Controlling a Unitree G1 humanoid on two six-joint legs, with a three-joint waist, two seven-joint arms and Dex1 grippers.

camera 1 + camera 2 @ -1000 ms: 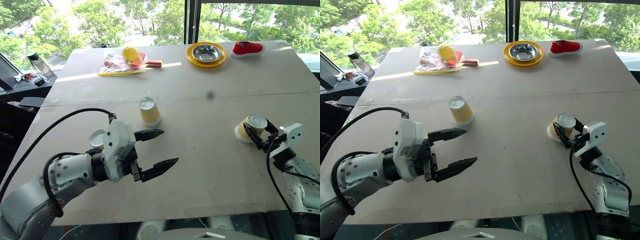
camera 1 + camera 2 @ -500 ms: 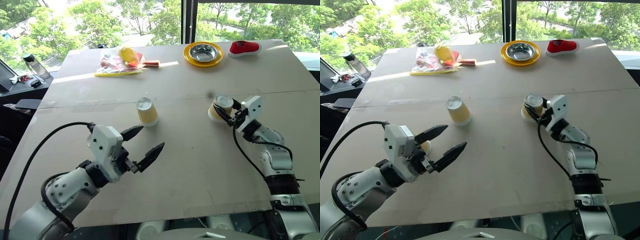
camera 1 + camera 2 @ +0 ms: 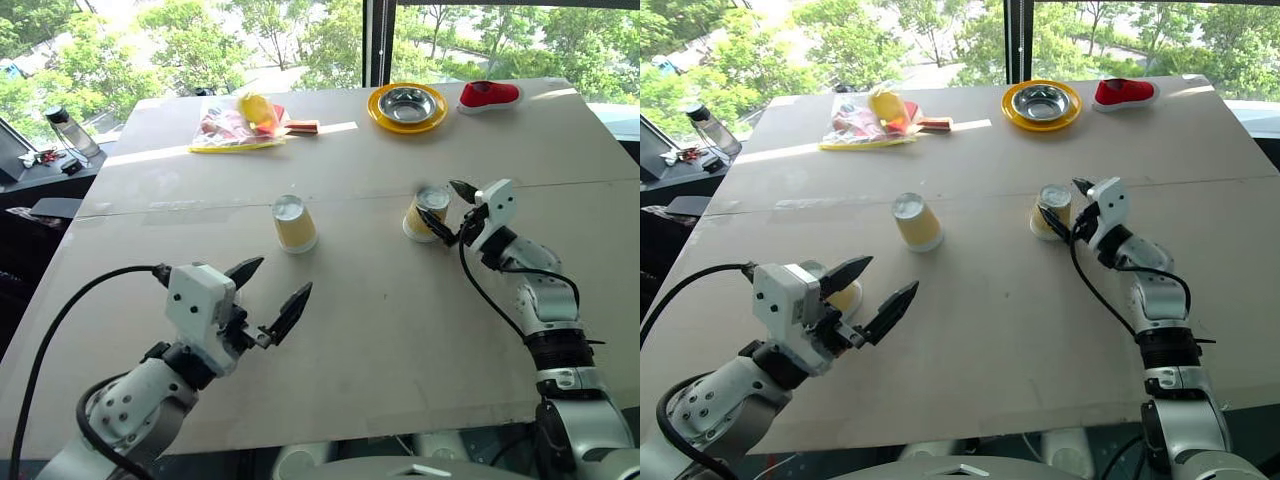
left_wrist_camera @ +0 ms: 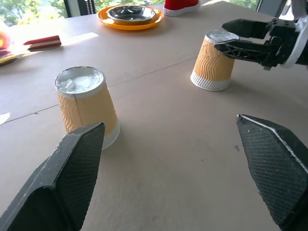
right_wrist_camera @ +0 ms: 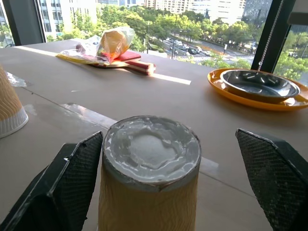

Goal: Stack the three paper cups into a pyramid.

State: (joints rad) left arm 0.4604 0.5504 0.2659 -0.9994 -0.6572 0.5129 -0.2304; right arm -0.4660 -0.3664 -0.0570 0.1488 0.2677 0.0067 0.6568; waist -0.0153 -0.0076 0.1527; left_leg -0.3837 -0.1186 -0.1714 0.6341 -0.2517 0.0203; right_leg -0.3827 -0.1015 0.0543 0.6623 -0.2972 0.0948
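Observation:
Two paper cups stand upside-down on the table: one [image 3: 293, 222] at the middle, one [image 3: 424, 212] to its right. My right gripper [image 3: 447, 208] is open, with its fingers [image 5: 72, 178] apart on either side of the right-hand cup [image 5: 149, 173] and not touching it. My left gripper [image 3: 280, 280] is open and holds nothing; it hovers near the table's front left and points toward both cups [image 4: 86, 103] [image 4: 211, 60]. A third paper cup [image 3: 847, 297] peeks out behind the left gripper, mostly hidden.
At the far edge are a steel bowl on a yellow plate [image 3: 407, 105], a red shoe [image 3: 493, 96], and a plastic bag with a yellow item beside a red paddle [image 3: 245, 120]. A bottle [image 3: 75, 125] stands on a ledge off the table's left.
My right gripper carried its cup left and farther onto the table, set it down upside-down and opened. My left gripper drew back toward the front left, still open.

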